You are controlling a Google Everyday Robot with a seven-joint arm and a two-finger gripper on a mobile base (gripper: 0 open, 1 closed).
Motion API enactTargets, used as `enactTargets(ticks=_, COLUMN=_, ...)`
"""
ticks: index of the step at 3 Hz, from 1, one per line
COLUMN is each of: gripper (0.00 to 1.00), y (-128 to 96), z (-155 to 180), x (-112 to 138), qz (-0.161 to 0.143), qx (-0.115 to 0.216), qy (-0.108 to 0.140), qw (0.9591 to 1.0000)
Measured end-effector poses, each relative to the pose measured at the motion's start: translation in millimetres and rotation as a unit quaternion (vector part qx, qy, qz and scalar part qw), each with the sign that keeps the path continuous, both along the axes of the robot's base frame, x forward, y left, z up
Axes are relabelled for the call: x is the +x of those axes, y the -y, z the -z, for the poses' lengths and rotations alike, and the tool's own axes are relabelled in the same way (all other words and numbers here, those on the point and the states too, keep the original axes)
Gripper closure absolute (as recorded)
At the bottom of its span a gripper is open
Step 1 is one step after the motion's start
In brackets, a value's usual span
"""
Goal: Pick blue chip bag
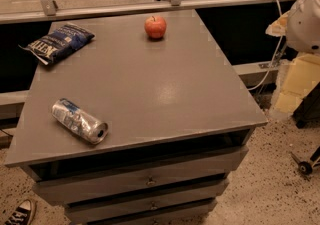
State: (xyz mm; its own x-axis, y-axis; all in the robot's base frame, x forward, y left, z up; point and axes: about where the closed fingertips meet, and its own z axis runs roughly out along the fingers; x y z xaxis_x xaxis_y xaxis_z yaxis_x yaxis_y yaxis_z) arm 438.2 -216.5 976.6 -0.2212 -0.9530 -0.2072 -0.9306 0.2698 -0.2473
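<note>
The blue chip bag [59, 42] lies flat at the far left corner of the grey table top [165, 89]. It is dark navy with white lettering, and its near end points left. My gripper is in view. A white rounded part of the robot [306, 19] and its yellow gripper fingers show at the right edge, beside the table and well away from the bag.
A crushed silver-and-blue can [80, 121] lies on its side near the front left edge. A red apple [155, 26] stands at the far middle. The table has drawers [145, 181] below. A metal railing [150, 6] runs behind, and my yellow gripper fingers and a cable are at the right.
</note>
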Motion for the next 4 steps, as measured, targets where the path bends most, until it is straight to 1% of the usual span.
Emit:
enactTargets(ticks=1, gripper=0.0, y=0, z=0, x=0, qz=0.0, qx=0.0, qy=0.0, qw=1.0)
enactTargets(ticks=2, gripper=0.0, y=-30, z=6, x=27, qz=-0.031, qx=0.028, qy=0.005, qw=0.9991)
enactTargets(ticks=3, gripper=0.0, y=-89, z=20, x=75, qz=-0.081, qx=0.077, qy=0.009, qw=0.9937)
enactTargets(ticks=4, gripper=0.0, y=-158, z=28, x=113, qz=-0.129, qx=0.127, qy=0.018, qw=0.9834)
